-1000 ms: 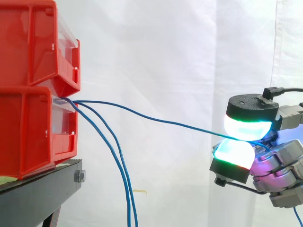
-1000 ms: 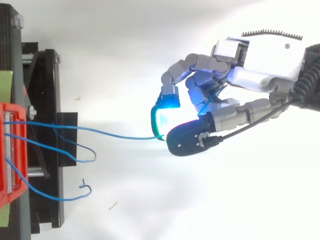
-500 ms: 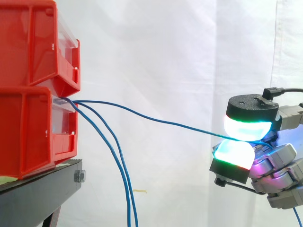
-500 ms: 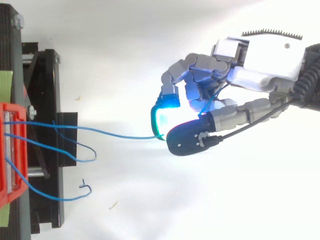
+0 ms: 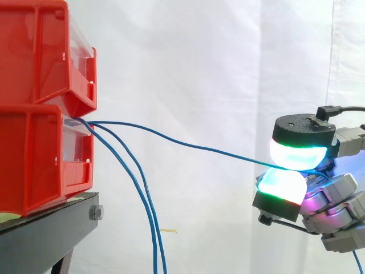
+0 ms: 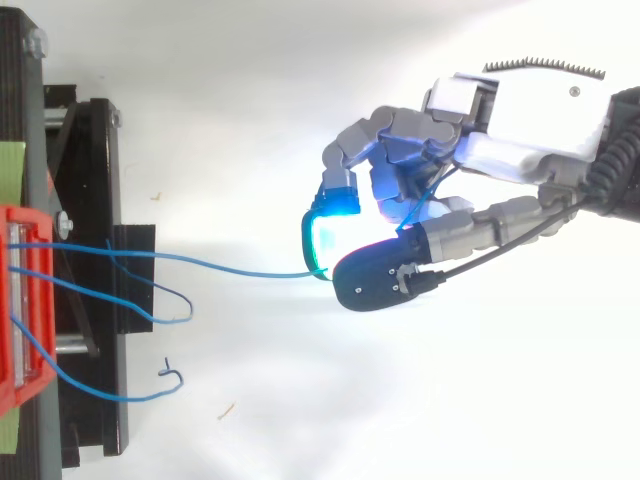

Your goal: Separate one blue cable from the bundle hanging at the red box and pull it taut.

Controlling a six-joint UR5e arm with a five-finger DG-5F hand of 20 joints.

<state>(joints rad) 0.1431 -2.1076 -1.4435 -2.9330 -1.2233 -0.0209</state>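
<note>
Robot hand (image 6: 525, 110) pinching one blue cable (image 5: 199, 147) between its fingertips (image 5: 279, 185).
We see it run toward 9 o'clock to the red box (image 5: 40, 154), slightly slack; pulling toward 3 o'clock should tauten it.

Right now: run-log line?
hand: shut on blue cable | cable: separated, slightly sagging | other cables: hanging from red box
</note>
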